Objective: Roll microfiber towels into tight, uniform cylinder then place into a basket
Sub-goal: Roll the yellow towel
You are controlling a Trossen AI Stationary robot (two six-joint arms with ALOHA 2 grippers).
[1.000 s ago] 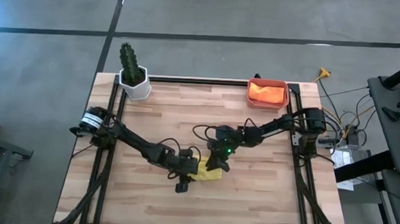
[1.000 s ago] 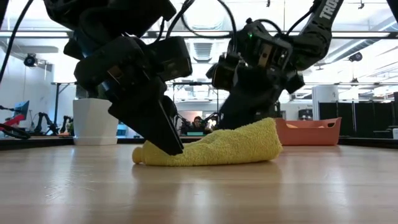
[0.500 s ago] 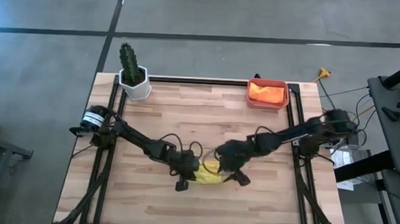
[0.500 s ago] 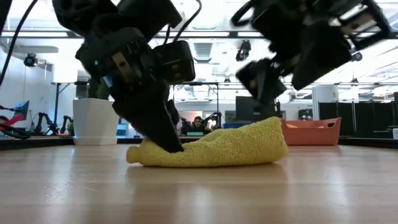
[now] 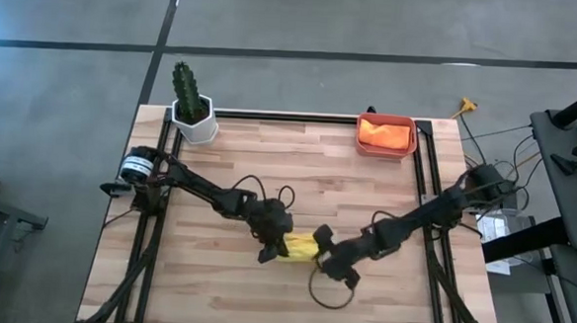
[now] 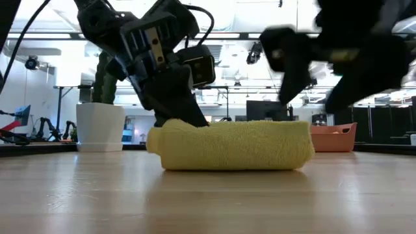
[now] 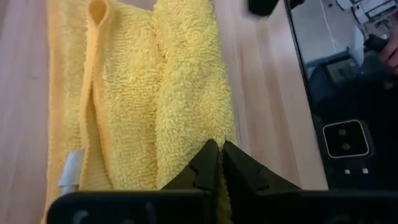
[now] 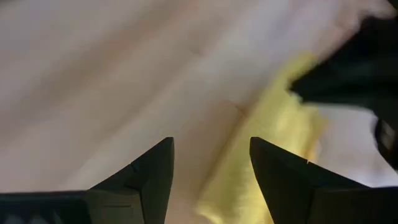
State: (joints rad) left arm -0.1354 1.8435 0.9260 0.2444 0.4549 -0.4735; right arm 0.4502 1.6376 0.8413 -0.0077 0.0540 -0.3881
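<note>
1. High view shows the yellow towel (image 5: 301, 247) rolled into a short cylinder near the middle of the table (image 5: 229, 168), with my left gripper (image 5: 272, 246) at its left end and my right gripper (image 5: 334, 266) just off its right end
2. My left fingers (image 7: 214, 163) are pressed together, pinching a fold of the yellow towel
3. My right fingers (image 8: 154, 165) are spread wide, gripping nothing
4. At the far right, the basket (image 5: 386, 135) already holds the orange towel (image 5: 385, 134)
5. I judge rolling nearly finished; next I must close on the roll's right end, lift it without unwinding, and carry it to the basket
</note>
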